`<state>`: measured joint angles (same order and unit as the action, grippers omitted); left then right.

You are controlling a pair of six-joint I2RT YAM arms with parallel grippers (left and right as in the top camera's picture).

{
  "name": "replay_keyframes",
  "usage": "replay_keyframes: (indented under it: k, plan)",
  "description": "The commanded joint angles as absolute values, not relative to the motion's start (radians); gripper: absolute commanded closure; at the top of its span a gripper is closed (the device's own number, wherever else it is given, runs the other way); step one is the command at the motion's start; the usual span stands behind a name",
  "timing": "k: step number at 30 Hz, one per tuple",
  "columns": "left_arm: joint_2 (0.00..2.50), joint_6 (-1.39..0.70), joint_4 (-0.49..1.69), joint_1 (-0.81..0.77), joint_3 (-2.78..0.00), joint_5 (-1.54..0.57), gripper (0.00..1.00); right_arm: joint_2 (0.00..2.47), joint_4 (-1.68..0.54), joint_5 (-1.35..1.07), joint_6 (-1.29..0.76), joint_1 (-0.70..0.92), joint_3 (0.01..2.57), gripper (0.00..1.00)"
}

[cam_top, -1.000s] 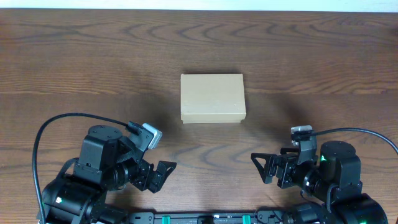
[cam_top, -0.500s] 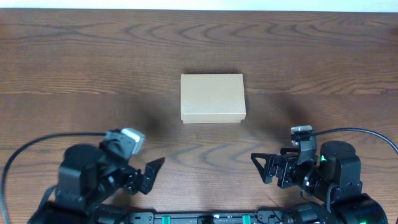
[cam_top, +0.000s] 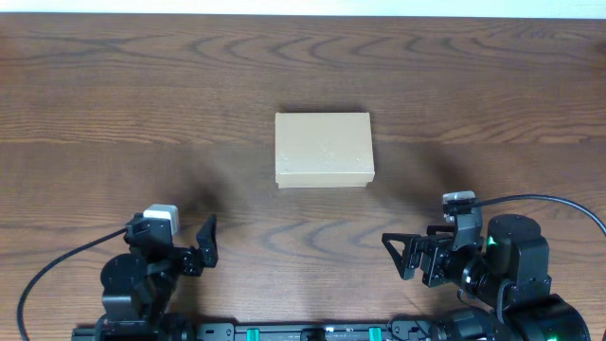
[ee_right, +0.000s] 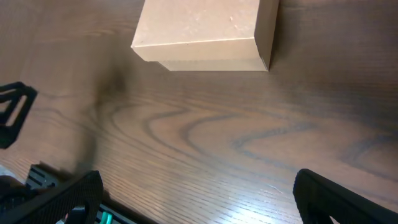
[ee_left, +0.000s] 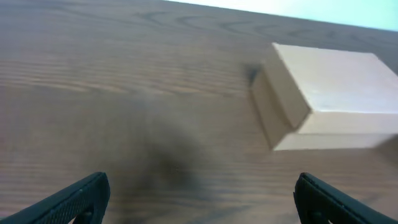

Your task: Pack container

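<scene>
The container [cam_top: 323, 150] is a plain tan cardboard box with its lid shut, lying flat in the middle of the wooden table. It shows at the upper right of the left wrist view [ee_left: 329, 93] and at the top of the right wrist view [ee_right: 205, 31]. My left gripper [cam_top: 201, 248] is open and empty near the front left, well short of the box; its jaws stand wide apart in the left wrist view [ee_left: 200, 199]. My right gripper [cam_top: 398, 256] is open and empty at the front right, pointing left, also away from the box [ee_right: 199, 193].
A black base rail with green marks [cam_top: 312, 333] runs along the table's front edge. A black cable [cam_top: 66, 256] loops from the left arm and another [cam_top: 559, 204] from the right. Part of the left arm [ee_right: 12, 112] shows in the right wrist view.
My left arm has pulled back and to the left, and its gripper has turned from pointing right to pointing toward the far side. The right arm and the box have not moved.
</scene>
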<state>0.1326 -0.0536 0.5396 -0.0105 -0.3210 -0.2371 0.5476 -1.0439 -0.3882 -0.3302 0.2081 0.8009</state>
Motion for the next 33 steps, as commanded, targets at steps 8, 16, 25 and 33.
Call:
replay_keyframes:
  k: [8, 16, 25, 33]
  plan:
    - [0.015, -0.119, 0.405, 0.024, -0.153, -0.202, 0.04, 0.543, -1.045, -0.392, -0.34, 0.216, 0.796, 0.01]
    - [0.003, -0.096, 0.35, 0.024, -0.105, -0.199, 0.05, 0.543, -1.045, -0.392, -0.34, 0.216, 0.796, 0.01]
    - [0.004, -0.093, 0.35, 0.024, -0.106, -0.2, 0.05, 0.543, -1.045, -0.392, -0.34, 0.216, 0.796, 0.01]
    - [0.004, -0.093, 0.35, 0.024, -0.106, -0.2, 0.05, 0.543, -1.045, -0.392, -0.34, 0.216, 0.796, 0.01]
